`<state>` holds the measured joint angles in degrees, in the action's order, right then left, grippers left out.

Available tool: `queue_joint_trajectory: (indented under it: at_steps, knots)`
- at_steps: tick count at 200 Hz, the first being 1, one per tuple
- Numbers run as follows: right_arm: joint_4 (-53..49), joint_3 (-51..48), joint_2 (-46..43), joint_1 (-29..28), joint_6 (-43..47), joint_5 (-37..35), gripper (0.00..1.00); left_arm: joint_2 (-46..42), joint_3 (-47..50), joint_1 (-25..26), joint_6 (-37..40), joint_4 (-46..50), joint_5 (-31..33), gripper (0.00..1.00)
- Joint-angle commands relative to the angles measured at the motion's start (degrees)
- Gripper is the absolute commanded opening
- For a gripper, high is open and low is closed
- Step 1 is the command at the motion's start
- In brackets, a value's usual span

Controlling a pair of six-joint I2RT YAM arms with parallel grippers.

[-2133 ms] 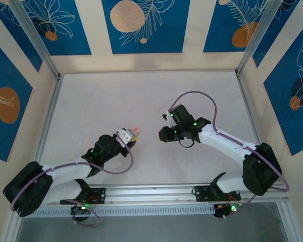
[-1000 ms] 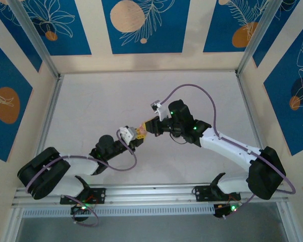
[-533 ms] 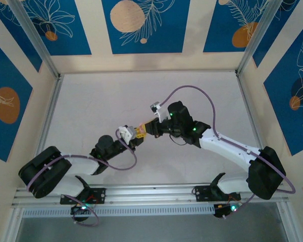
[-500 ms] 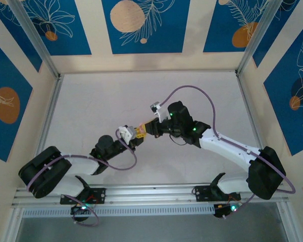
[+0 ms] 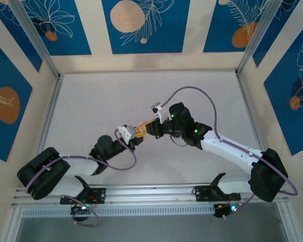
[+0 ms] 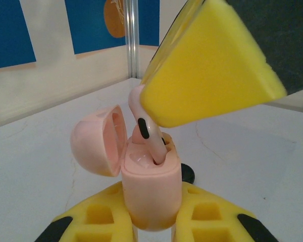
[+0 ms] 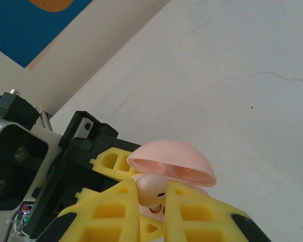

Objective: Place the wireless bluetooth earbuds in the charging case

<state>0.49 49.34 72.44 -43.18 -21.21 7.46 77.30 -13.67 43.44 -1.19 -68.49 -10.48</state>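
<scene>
Left gripper (image 6: 151, 224) clamps open case (image 6: 150, 184); right gripper (image 7: 151, 214) pinches pale earbud (image 6: 149, 135), stem in it. Pale table (image 5: 91, 106); blue-patterned wall (image 5: 141, 38) at 12 o'clock.

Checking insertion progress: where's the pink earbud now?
In the left wrist view, the pink earbud is mid-frame in the right end effector, stem tip in the open charging case the left end effector holds.

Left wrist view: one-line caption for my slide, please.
The right gripper holds the pink earbud stem-down in a slot of the open charging case, which the left gripper grips.
</scene>
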Motion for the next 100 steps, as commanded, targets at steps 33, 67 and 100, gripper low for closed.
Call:
queue_joint_trajectory:
  at_steps: [33, 67, 100]
  knots:
    - [-1.21, -0.78, -0.88, -0.25, 0.87, -0.99, 0.33, -2.43, -0.85, 0.68, -0.03, -2.72, -0.29, 0.10]
    - [-1.24, -0.57, -1.25, -0.15, 1.00, -0.96, 0.39, -3.15, -0.86, 0.72, 0.25, -1.62, -0.50, 0.10]
    - [-1.74, -0.19, -1.52, -0.17, 1.14, -1.14, 0.42, -4.02, -0.90, 0.73, 0.72, -0.03, -0.52, 0.10]
